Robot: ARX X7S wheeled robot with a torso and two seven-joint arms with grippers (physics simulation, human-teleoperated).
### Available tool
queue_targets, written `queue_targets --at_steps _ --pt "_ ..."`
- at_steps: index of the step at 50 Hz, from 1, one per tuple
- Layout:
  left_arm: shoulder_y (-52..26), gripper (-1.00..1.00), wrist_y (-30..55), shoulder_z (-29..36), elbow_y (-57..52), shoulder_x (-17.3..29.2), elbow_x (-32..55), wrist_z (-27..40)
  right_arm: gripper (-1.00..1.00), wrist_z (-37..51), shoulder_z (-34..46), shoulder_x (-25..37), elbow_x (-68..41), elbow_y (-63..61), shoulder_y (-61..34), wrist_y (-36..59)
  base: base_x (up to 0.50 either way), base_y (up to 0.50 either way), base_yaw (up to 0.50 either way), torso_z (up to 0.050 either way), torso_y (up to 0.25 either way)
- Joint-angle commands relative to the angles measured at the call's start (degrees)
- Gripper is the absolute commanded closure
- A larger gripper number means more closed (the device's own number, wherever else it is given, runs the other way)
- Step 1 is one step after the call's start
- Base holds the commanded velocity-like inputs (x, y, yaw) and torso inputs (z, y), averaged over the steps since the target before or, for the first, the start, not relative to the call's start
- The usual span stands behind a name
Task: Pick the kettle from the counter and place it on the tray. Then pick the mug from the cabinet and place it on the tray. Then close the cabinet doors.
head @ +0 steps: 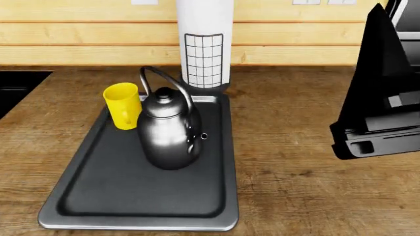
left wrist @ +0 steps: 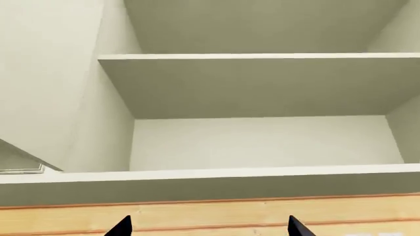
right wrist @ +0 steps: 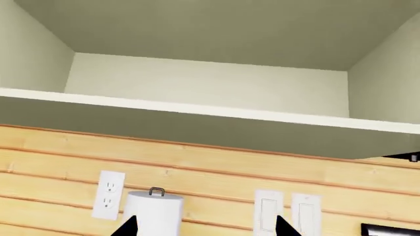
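Resting on the tray [head: 118, 196] on the counter [head: 308, 187], the kettle [head: 167, 132] stands beside the mug [head: 123, 104]. Farther up, the left gripper [left wrist: 210, 227] and right gripper [right wrist: 206, 227] hang spread wide, holding nothing, before the open cabinet [left wrist: 262, 142].
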State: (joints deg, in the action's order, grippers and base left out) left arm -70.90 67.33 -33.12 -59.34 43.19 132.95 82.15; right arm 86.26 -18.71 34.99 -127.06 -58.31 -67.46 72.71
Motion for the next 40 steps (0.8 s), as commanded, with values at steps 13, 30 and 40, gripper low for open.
queue_targets --at_steps 13,30,40 --pt "-3.2 -1.0 4.3 -5.8 0.2 -0.8 5.3 4.9 -1.0 3.7 -11.9 -1.7 -5.3 -1.7 3.5 9.6 0.0 0.14 0.0 0.0 0.0" --pt "-1.3 -1.0 5.9 -8.1 0.5 -1.5 4.4 3.8 -1.0 3.7 -14.7 -3.6 -6.1 -1.7 4.7 12.6 0.0 0.5 0.0 0.0 0.0" --pt "-0.6 -1.0 6.7 -8.5 0.5 -1.9 4.6 3.4 -1.0 3.7 -14.6 -4.7 -6.0 -1.7 5.0 13.6 0.0 0.5 0.0 0.0 0.0"
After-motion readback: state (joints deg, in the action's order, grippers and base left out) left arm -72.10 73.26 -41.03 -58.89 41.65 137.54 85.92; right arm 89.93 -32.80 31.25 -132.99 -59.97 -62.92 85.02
